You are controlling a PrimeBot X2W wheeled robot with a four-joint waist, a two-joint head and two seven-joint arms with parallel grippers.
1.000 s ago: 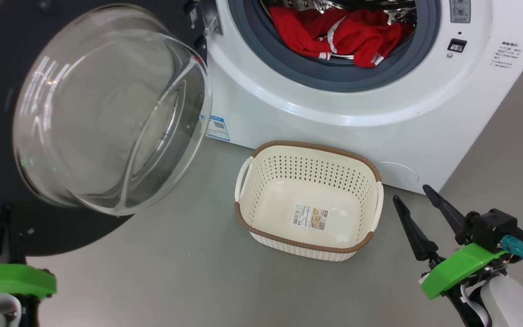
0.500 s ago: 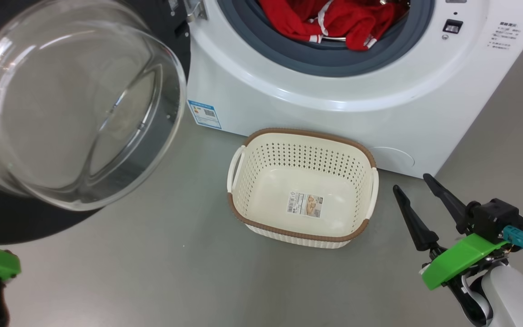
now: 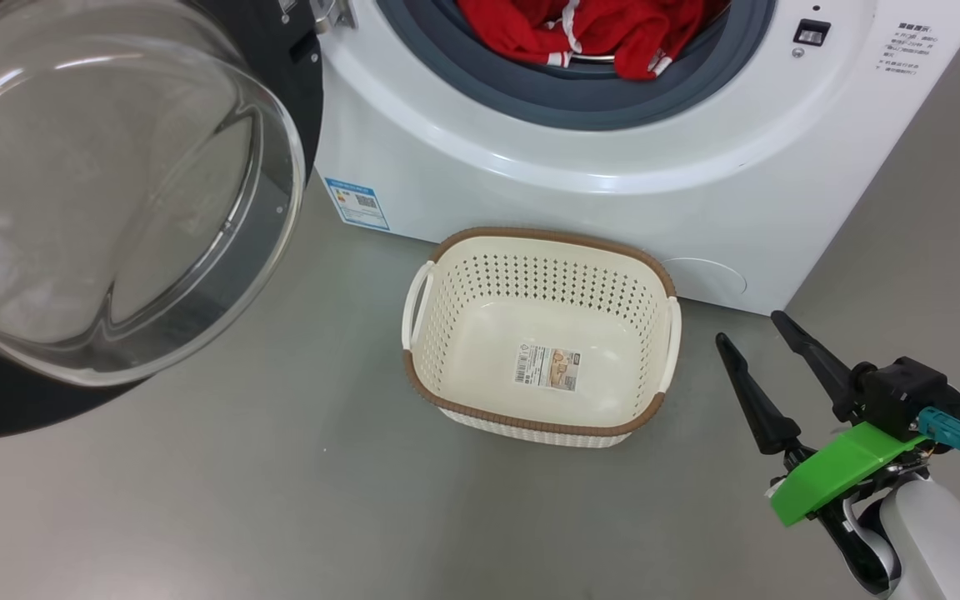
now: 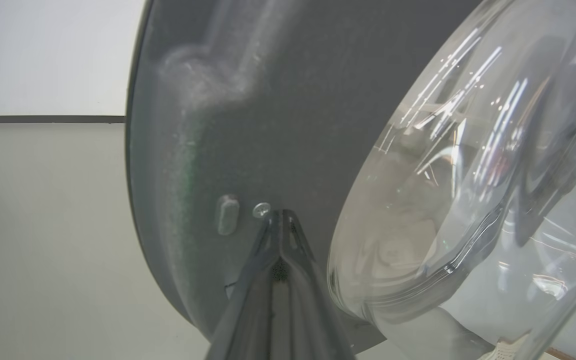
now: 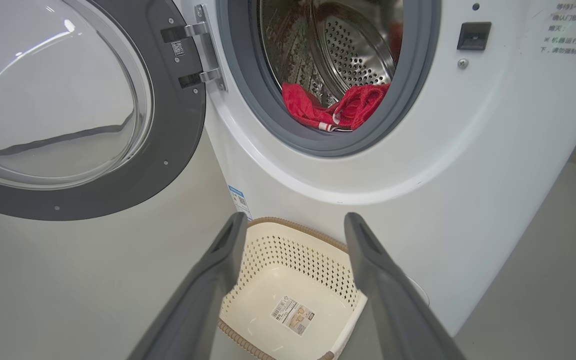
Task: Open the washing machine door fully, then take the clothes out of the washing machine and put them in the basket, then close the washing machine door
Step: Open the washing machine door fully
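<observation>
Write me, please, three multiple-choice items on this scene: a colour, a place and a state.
1. The basket has a rim that is: A brown, B blue, C red.
2. The clothes lie: A in the basket, B in the machine, C in the right gripper.
3. The right gripper is: A shut, B open, C shut on the basket.
Answers: 1 A, a brown band rings the cream walls. 2 B, red fabric shows inside its round mouth. 3 B, its fingers stand well apart, holding nothing.

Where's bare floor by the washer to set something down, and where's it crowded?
Free: floor between the washing machine door and the basket, and in front of it. Crowded: basket close to the washing machine, right gripper beside it.
</observation>
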